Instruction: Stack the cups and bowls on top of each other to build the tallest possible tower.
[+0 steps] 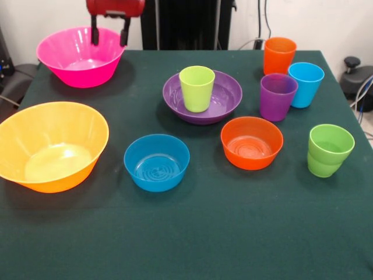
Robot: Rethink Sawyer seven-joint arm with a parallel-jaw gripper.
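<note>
Blue bowl (157, 162) unstacked; tower just begun.
Lime-yellow cup (197, 88) stands in purple bowl (227, 98); gripper (109, 34) jaws apart, empty, over pink bowl (70, 58).

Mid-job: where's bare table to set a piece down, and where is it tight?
Widest bare stretch: the table in front of the blue bowl and orange bowl. Also some between the pink bowl and purple bowl. Crowded: orange cup, light blue cup, purple cup.

Wide open bench (192, 245) along the near edge; toward the far right corner, orange cup (279, 55), light blue cup (305, 84) and purple cup (277, 96) crowd tight together.
</note>
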